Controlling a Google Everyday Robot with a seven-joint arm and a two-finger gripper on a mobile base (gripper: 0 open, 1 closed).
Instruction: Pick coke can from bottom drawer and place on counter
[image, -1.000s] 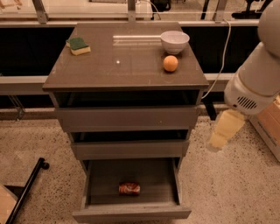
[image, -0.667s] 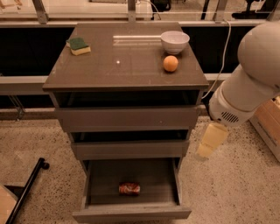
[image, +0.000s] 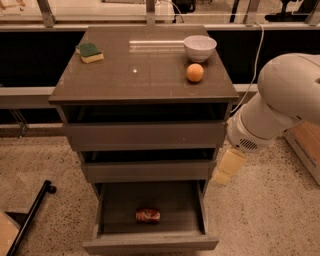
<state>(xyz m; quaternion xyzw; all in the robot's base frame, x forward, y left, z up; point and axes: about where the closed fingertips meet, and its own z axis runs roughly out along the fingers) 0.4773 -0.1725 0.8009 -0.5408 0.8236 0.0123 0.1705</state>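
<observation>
The coke can (image: 148, 215) lies on its side on the floor of the bottom drawer (image: 150, 244), which is pulled out. The two drawers above it are pushed in. The counter (image: 140, 80) is the glossy grey-brown top of the cabinet. My gripper (image: 227, 167) hangs from the big white arm (image: 280, 105) at the cabinet's right side, level with the middle drawer. It is above and to the right of the can and apart from it.
On the counter stand a white bowl (image: 200, 47), an orange (image: 195, 72) and a green-and-yellow sponge (image: 90, 52). A black pole (image: 30, 215) lies on the speckled floor at the left. A wooden edge (image: 305, 145) is at the right.
The arm and gripper have moved left toward the cabinet's right side. The can and the drawer have not moved.
</observation>
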